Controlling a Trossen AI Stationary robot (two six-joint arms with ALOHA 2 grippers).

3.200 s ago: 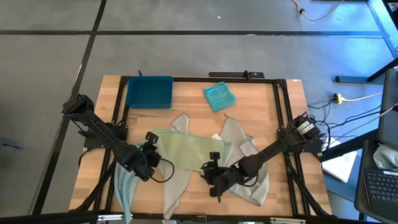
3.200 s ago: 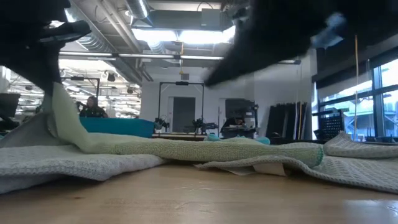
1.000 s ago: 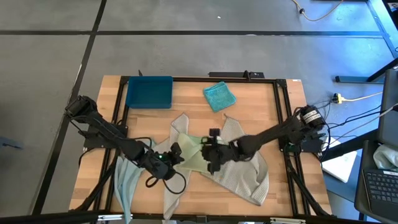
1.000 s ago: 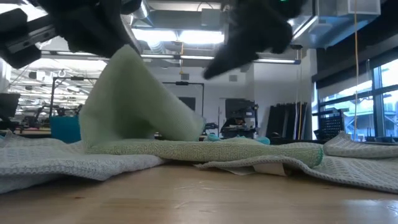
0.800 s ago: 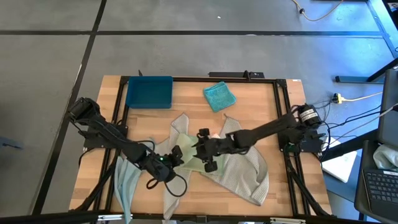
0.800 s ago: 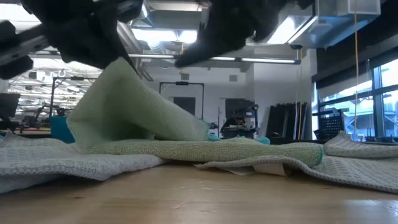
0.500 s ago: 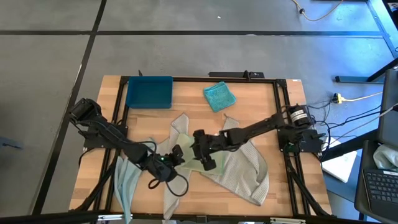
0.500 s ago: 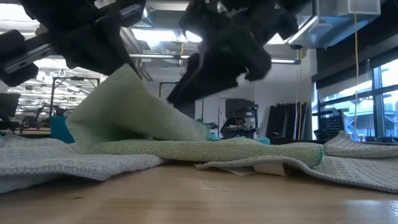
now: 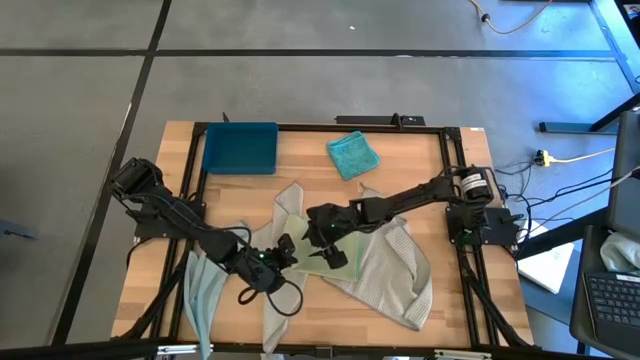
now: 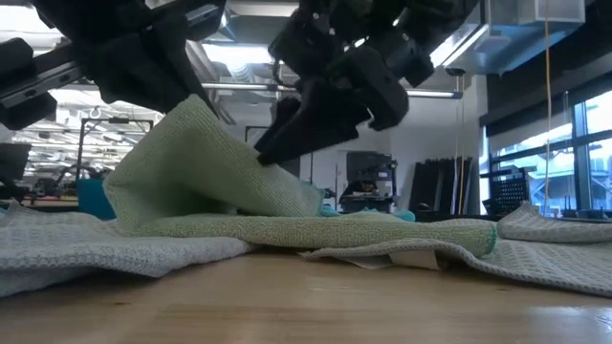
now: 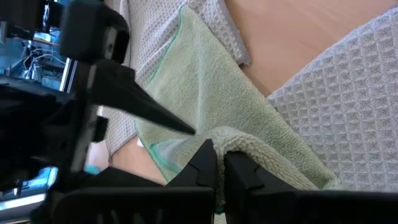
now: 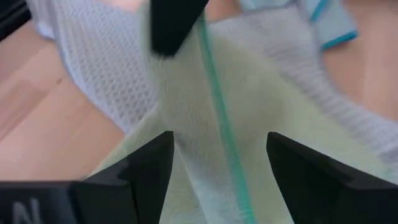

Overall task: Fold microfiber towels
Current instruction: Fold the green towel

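The pale green towel (image 9: pixel 306 263) lies mid-table on a light grey towel (image 9: pixel 385 275), with one side raised into a peak (image 10: pixel 196 134). My left gripper (image 9: pixel 287 249) is shut on that raised part. My right gripper (image 9: pixel 322 244) is open, slanting down at the raised towel from the table's right. In its wrist view its fingers (image 12: pixel 152 165) stand on either side of the towel's teal-stitched edge (image 12: pixel 217 118). The teal towel (image 9: pixel 352 155) lies folded at the far middle. A pale blue towel (image 9: pixel 202 290) hangs over the near left. My left gripper (image 11: pixel 219 157) pinches a rolled-over edge of the pale green towel (image 11: pixel 233 140) between its two fingertips, slanting down from the table's left. That part is lifted and the rest slopes down onto the grey towel (image 11: pixel 348 87). Whether my right gripper touches the towel, I cannot tell.
A dark blue tray (image 9: pixel 240 148) stands at the far left corner. A second light grey towel (image 9: pixel 288 198) pokes out toward the far side from under the green one. Bare wood shows between the towels and the tray, and along the near edge (image 10: pixel 316 306).
My right gripper has gone toward the table's left and down, turning its fingers onto the raised green towel. The towel's peak, held by my left gripper, has moved toward the table's right. The rest of the towel lies as before.
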